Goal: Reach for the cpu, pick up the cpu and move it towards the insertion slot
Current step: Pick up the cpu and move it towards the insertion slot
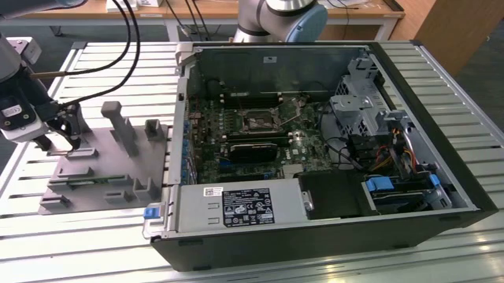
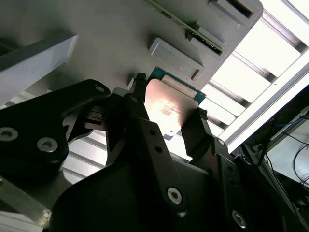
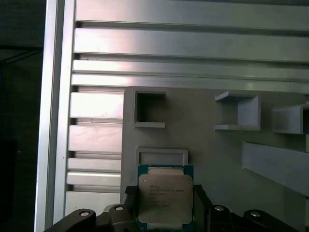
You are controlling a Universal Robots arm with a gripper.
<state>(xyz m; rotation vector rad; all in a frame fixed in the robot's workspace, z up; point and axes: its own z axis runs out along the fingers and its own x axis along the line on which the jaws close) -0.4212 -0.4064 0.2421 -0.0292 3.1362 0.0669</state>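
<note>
Well, starting at the exterior view's left, I have the gripper (image 1: 59, 143) low over the grey plastic plate (image 1: 91, 177), which lies on the slatted metal table (image 1: 79, 236). Both wrist views show me the jaws pinching the cpu (image 3: 165, 195): a dark finger (image 3: 129, 198) presses on each of two opposite edges, so the chip sits squarely between the jaws, its shiny silver top up and a thin green rim around it. Just past the jaws, on the plate, I see a low rectangular frame (image 3: 161, 155) close to the cpu's far edge. I cannot tell whether the chip is clear of the plate or resting on it. Moving right, the open computer case (image 1: 315, 239) stands just beside the plate. Inside it, well apart from the jaws toward the exterior view's right, the insertion slot (image 1: 259, 121) sits on the motherboard (image 1: 311, 148), dark-centred and silver-framed.
</note>
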